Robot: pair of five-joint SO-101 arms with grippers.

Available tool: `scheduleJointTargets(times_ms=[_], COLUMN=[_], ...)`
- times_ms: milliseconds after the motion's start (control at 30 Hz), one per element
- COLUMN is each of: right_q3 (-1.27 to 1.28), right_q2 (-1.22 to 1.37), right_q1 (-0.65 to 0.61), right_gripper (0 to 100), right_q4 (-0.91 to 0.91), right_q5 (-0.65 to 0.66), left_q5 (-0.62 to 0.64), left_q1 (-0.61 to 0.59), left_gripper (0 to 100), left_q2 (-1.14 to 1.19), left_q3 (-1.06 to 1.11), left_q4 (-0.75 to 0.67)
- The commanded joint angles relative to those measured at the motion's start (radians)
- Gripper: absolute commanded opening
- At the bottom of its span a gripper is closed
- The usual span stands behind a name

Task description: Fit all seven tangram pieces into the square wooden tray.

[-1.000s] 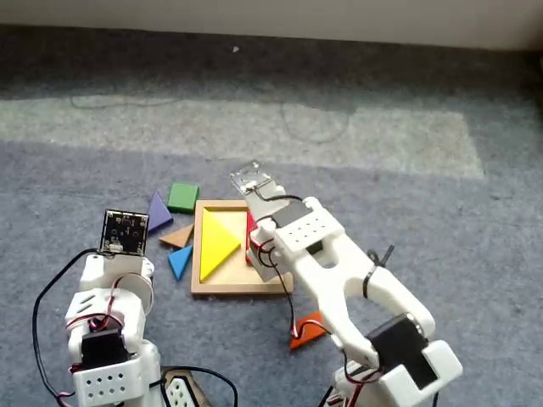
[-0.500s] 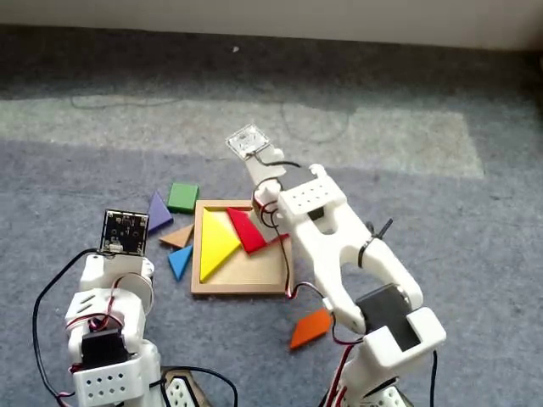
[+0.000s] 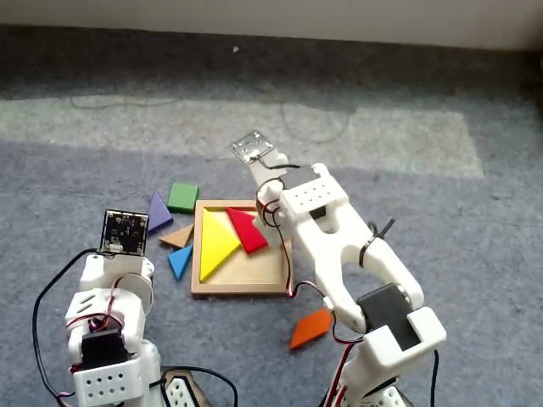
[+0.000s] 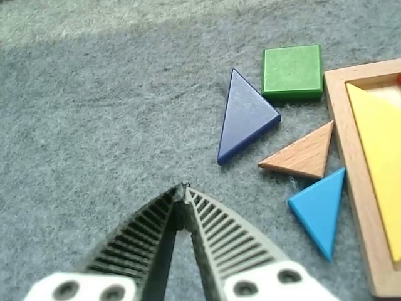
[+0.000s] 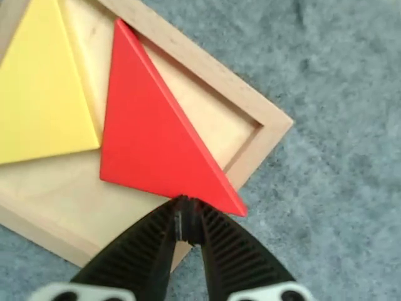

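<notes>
So far, two of the seven pieces lie inside the square wooden tray [image 3: 237, 289], which sits in the middle of the high view. The large yellow triangle [image 3: 215, 242] fills the left part of the tray and looks flat and well seated. The large red triangle [image 5: 153, 141] lies beside it, touching its edge, but I judge it not yet seated: in the right wrist view it sits at an angle to the frame, and one sharp corner seems to reach onto the rim.

The right gripper [image 5: 186, 221] hangs over the tray with its jaws pressed together, their tips at a short edge of the red triangle and holding nothing. The left gripper [image 4: 183, 195] also has its jaws pressed together, with nothing between them, above the grey carpet [image 3: 441, 220] near the lower left of the high view.

Five pieces wait outside. Four are grouped just left of the tray: the green square [image 3: 182, 197], the dark purple triangle [image 3: 157, 212], the plain wood-coloured triangle [image 3: 179, 236] and the small light blue triangle [image 3: 179, 261]. The orange parallelogram [image 3: 310, 327] lies apart, to the lower right of the tray. By my judgement, less than one third of the task is done.
</notes>
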Motion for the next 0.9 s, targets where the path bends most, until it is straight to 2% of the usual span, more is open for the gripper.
scheduleJointTargets(times_ms=[0, 267, 467, 667, 867], right_q3=[-0.038, -0.051, -0.047, 0.157, 0.341], right_q2=[0.004, 0.079, -0.082, -0.274, -0.294], right_q1=[0.016, 0.031, 0.031, 0.016, 0.008], right_gripper=[0.5, 0.5, 0.5, 0.5, 0.6], right_q4=[-0.041, -0.173, -0.134, -0.134, -0.377], right_q5=[-0.012, -0.011, -0.015, -0.017, -0.012], left_q5=[-0.006, -0.006, -0.006, -0.006, -0.006], left_q1=[-0.007, -0.007, -0.007, -0.007, -0.008], left_gripper=[1, 1, 1, 1, 1], left_q2=[-0.002, -0.002, -0.002, -0.002, -0.002], left_q3=[-0.012, -0.013, -0.013, -0.013, -0.012], left_q4=[-0.018, -0.018, -0.018, -0.018, -0.018])
